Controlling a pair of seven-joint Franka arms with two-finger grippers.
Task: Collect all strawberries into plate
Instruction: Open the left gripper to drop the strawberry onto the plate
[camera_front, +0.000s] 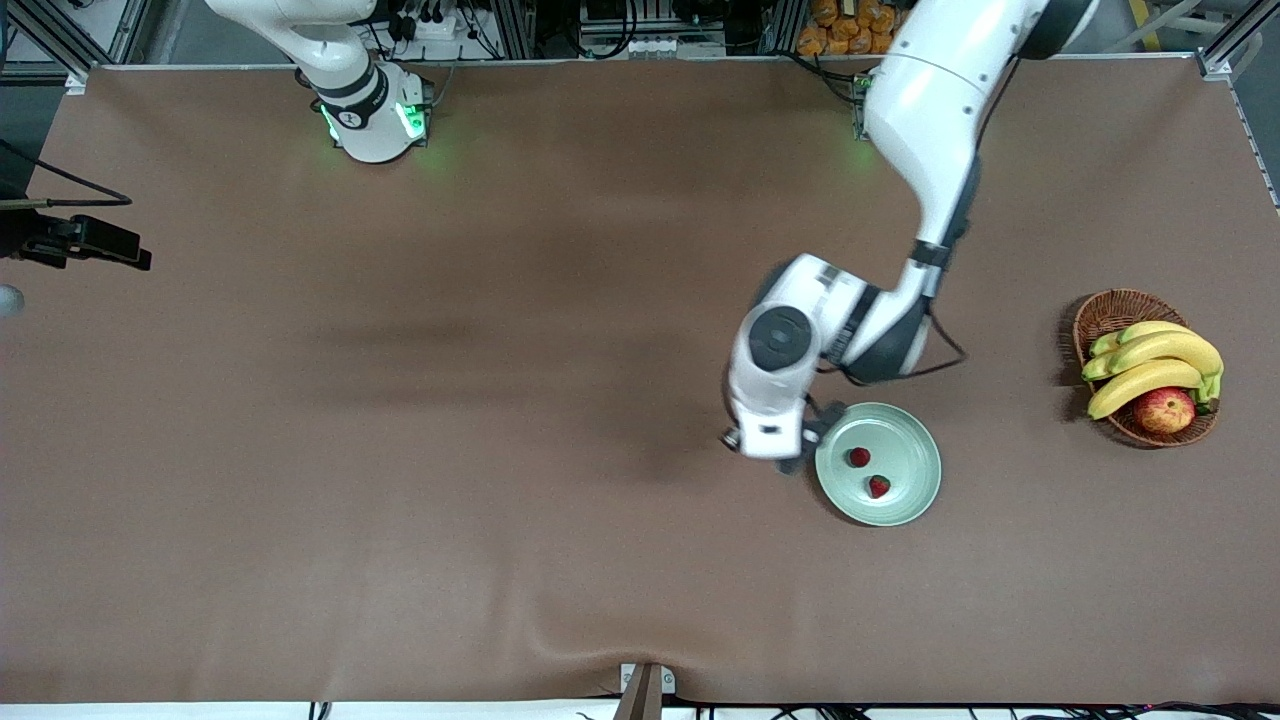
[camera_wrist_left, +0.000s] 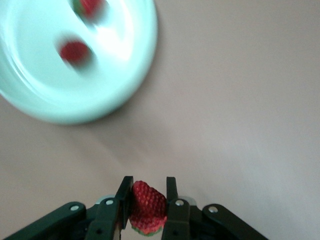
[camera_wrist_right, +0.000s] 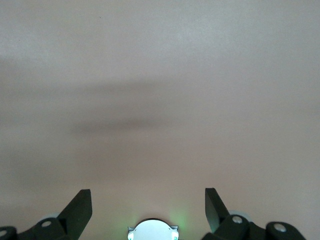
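The left gripper (camera_wrist_left: 148, 200) clenches the last strawberry (camera_wrist_left: 147, 207); the plate (camera_wrist_left: 135, 75) lies just ahead of its jaws. The right gripper (camera_wrist_right: 148, 202) waits, released.

Both arms are glossy white with rounded shells and dark grey joint bands. The left arm (camera_front: 925, 130) has a round dark grey cap on its wrist and a thin black cable looping beside it. The right arm (camera_front: 345, 70) glows green at its base. Each tool has black fingers (camera_wrist_right: 80, 210) and silver screws.
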